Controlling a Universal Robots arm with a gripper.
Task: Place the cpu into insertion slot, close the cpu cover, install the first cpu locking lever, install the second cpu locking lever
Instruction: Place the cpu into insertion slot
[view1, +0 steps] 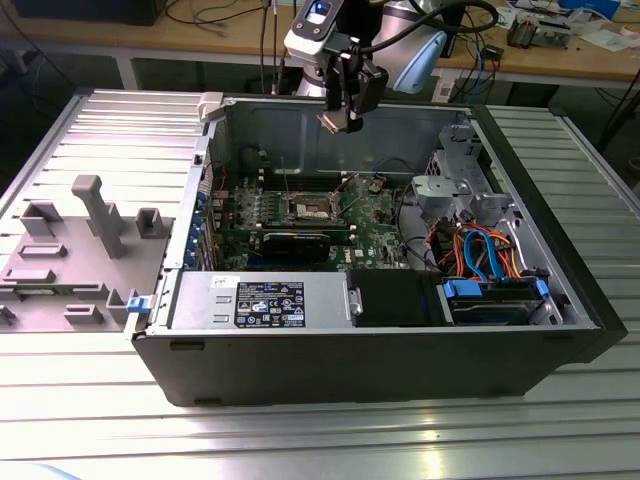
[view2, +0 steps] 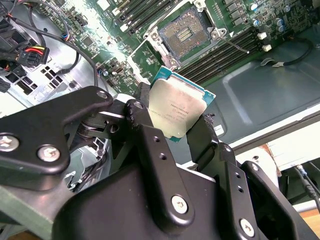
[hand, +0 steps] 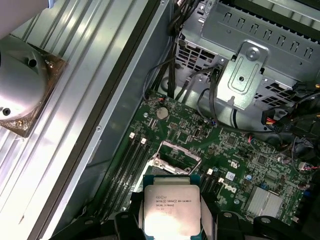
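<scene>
Arm high, jaws tight on cpu

The cpu sits clamped in my pincer, well above the insertion slot, which lies in the motherboard below it, inside the case.

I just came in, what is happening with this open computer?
The robot's gripper holds the cpu between its jaws, above the open computer case. Below it, the insertion slot on the green motherboard is empty, its contacts exposed. The cpu has not yet been placed.
</scene>
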